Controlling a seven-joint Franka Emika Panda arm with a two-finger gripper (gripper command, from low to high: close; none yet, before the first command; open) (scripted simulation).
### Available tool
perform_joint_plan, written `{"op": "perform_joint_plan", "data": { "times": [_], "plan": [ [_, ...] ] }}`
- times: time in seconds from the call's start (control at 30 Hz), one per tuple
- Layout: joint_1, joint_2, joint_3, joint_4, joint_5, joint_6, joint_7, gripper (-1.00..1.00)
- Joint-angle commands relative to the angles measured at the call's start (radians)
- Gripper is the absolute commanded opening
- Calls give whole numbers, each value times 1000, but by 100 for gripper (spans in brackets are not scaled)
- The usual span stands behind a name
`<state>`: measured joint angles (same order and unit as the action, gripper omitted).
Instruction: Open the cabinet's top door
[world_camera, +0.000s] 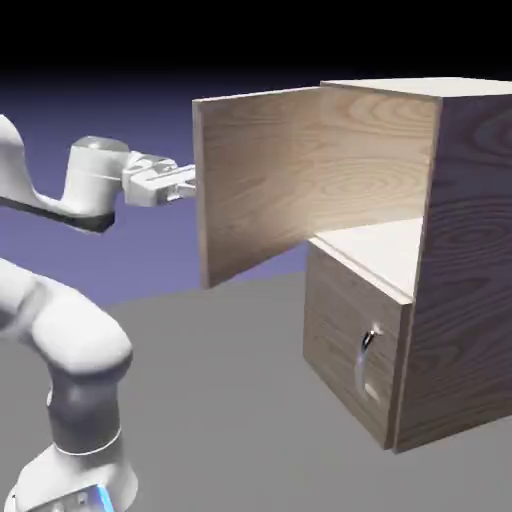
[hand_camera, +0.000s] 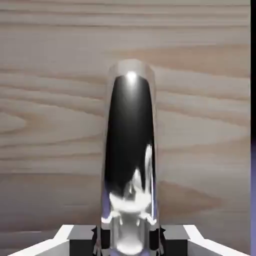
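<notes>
The cabinet (world_camera: 460, 250) is a light-brown wood-grain box at the exterior view's right. Its top door (world_camera: 300, 170) stands swung wide open toward the left, with the upper compartment bare behind it. My gripper (world_camera: 190, 183) sits at the door's free outer edge, on the side of the door turned away from the exterior camera. In the hand view the door's wood (hand_camera: 50, 125) fills the picture and its curved silver handle (hand_camera: 129, 160) runs up from between my fingertips (hand_camera: 80, 239). The gripper (hand_camera: 129, 240) is shut on that handle.
The lower door (world_camera: 345, 330) stays closed, its small silver handle (world_camera: 367, 350) on the front. The grey table (world_camera: 230, 400) spreads below the open door. The arm's white base (world_camera: 75, 400) stands at the lower left.
</notes>
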<state>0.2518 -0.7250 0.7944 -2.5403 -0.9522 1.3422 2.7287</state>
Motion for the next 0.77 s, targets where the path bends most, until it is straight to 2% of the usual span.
{"op": "perform_joint_plan", "data": {
  "times": [0.0, 0.37, 0.73],
  "plan": [
    [-29, 32, 36, 36, 19, -40, 12, -100],
    [-390, 324, 433, 381, 118, -400, 147, -100],
    [-788, 349, 802, 563, 176, -520, 167, -100]
  ]
}}
